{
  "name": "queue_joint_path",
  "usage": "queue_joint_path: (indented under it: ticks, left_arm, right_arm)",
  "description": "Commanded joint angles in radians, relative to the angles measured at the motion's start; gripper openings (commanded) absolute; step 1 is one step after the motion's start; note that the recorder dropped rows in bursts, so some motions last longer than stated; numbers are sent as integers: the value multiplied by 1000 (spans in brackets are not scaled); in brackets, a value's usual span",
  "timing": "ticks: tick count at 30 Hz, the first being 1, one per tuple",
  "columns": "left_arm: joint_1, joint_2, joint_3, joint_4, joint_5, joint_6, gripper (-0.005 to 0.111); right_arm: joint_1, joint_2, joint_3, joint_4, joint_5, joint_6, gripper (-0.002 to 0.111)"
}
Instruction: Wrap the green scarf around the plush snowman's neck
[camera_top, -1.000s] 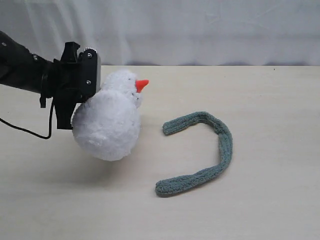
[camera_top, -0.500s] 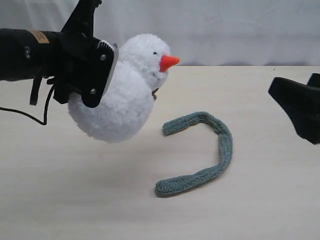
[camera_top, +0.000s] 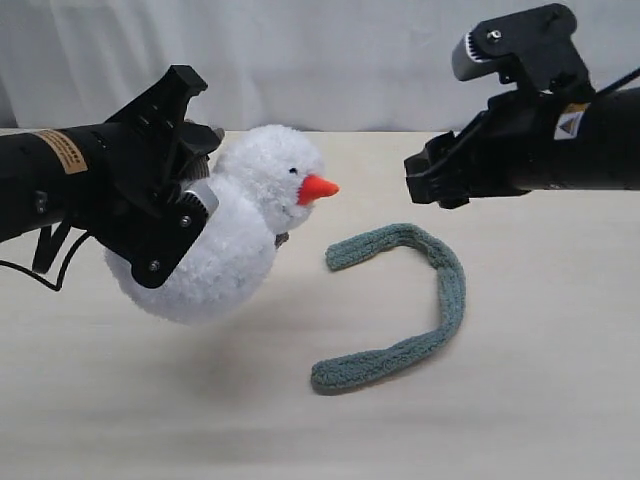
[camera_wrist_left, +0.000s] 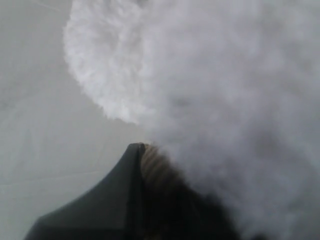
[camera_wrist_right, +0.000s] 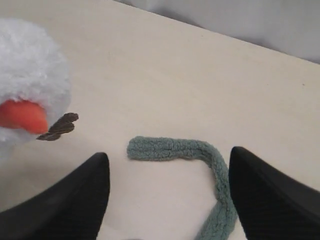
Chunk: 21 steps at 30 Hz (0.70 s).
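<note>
Table (camera_top: 150, 400): pale wooden surface. It carries the scarf only.

Plush snowman (camera_top: 230, 240): held off the table at the left of the exterior view, with its shadow on the surface beneath it. It is tilted, head up and facing the scarf. It is not standing on the table.

Left gripper (camera_top: 190, 180): clamped narrow on the back of the snowman's body ball. The left wrist view shows white pile pressed against one dark finger (camera_wrist_left: 125, 200) and confirms the hold.

Right gripper (camera_top: 428, 180): jaws spread wide with nothing between them. It hangs above the far bend of the scarf and clear of it. In the right wrist view the strip lies on the table below the two fingers.

Green scarf (camera_top: 447, 290): lies flat in an open hook shape to the right of the snowman and apart from it, both ends pointing towards the toy. It is neither gripped nor lifted.

Snowman's neck (camera_top: 240, 215): the crease is bare, with no fleece on it or near it.

Orange nose (camera_top: 318, 188) and brown twig arm (camera_wrist_right: 60, 125): both unobstructed.

Assessment: early stage. The toy is secured and presented. Picking up the scarf, passing it round the neck and crossing its ends all remain to be done.
</note>
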Motion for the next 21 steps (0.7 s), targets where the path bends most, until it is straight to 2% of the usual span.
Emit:
queue_joint_path:
  ticks: [1,5,6,8,10,11,12,16,21]
  left_arm:
    - [-2,-11,13,20,-92,30,0]
    - [-2,-11,13,20,-95,30,0]
    - [-2,-11,13,20,-95,30,0]
    - [-2,-11,13,20,-95,30,0]
    - [-2,-11,13,20,-95,30,0]
    - [-2,-11,13,18,-95,30,0]
    - [-2,-11,13,18,-95,30,0]
    - [-2,-11,13,18,-95,30,0]
    - [-2,-11,13,18,-41,30,0]
  right_arm:
    - [-42,61,-86,272,18,-336,64]
    - [-151,100,-102,557,26,-567,64]
    - [-208,131,-102,776,53,-715,64]
    - [-254,170,-102,1054,113,-988,64]
    - [-295,205,-102,1315,287,-1274,64]
    - [-356,261,-102,1524,616,-1532,64]
    - [-401,316,-102,1652,792,-1622,64]
    - [-426,405,-102,1660,726,-1730,64]
    - [-308,505,-119,1744,648,-1931,64]
